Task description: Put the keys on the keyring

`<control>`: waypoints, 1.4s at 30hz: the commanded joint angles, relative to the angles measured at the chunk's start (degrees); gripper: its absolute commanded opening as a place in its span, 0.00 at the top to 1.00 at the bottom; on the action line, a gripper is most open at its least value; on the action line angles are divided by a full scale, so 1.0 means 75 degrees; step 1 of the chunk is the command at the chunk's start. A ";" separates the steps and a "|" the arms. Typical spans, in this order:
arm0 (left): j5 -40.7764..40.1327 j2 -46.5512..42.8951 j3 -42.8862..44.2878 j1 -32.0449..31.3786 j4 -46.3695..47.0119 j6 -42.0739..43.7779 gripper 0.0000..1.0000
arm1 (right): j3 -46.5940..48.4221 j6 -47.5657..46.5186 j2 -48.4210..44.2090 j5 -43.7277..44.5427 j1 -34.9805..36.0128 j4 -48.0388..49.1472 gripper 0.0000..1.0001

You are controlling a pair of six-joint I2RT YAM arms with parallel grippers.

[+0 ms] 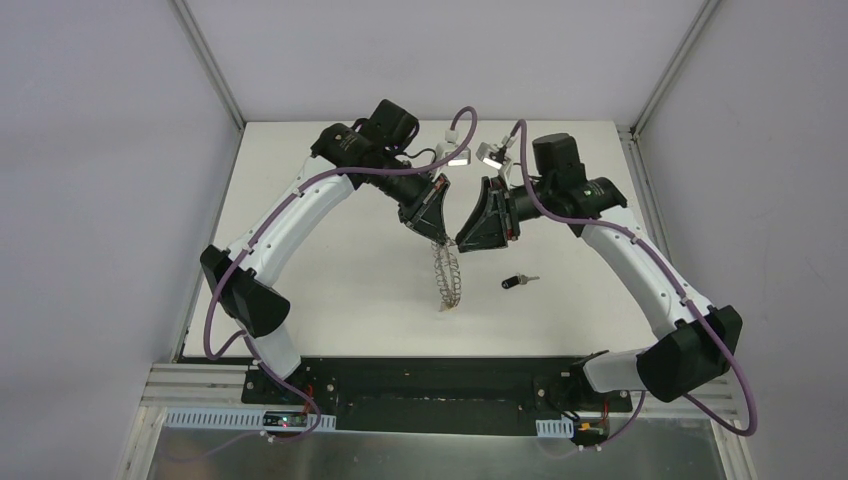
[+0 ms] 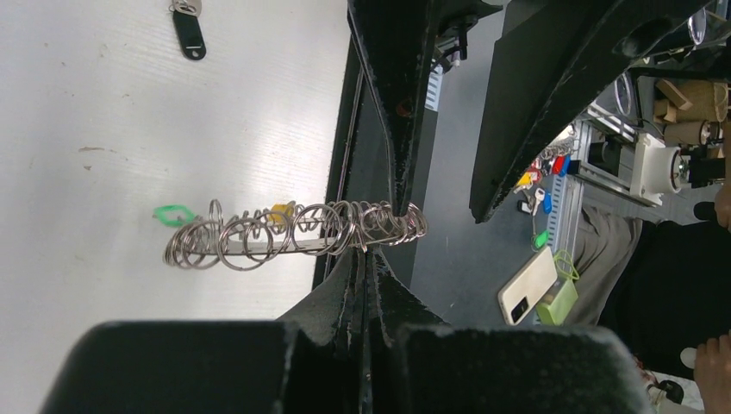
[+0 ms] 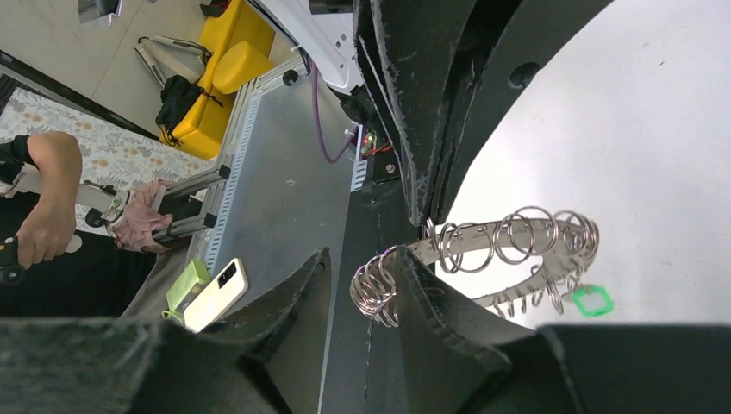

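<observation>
Clamps keyring [image 1: 448, 272] by its far end in clenched left claw [image 2: 385, 233], long axis trailing toward near bench [image 1: 330, 270] edge, green key [image 2: 172, 214] at free end. Crowds right claw [image 3: 405, 237] alongside, part open and gripping nothing, with black key [image 1: 513, 283] apart, rightward.

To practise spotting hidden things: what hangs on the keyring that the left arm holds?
On the keyring: many small wire rings, a green key head and a yellow-orange key head. Their blades are lost among the rings, and the left gripper's fingers cover the held end.
</observation>
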 commanded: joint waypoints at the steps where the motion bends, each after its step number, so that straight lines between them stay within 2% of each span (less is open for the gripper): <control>1: 0.0295 -0.0331 0.0225 0.0008 0.0172 -0.0107 1.00 | -0.0077 -0.0055 0.0058 -0.0190 0.0103 0.0056 0.63; 9: 0.0487 -0.0486 0.0092 -0.0016 0.0231 -0.0107 1.00 | -0.0140 0.0296 0.0310 0.0007 0.0189 0.0485 0.64; 22: 0.0523 -0.0650 -0.0155 -0.0028 0.0233 0.0009 1.00 | -0.0017 0.0198 0.0333 0.0299 0.0186 0.0428 0.65; 38: 0.0601 -0.0550 -0.0141 -0.0051 0.0356 -0.0118 1.00 | 0.0211 0.0206 0.0427 0.0089 0.0380 0.0379 0.64; 42: 0.0594 -0.0516 -0.0166 -0.0051 0.0361 -0.0111 1.00 | 0.0296 0.0194 0.0411 0.0049 0.0393 0.0331 0.67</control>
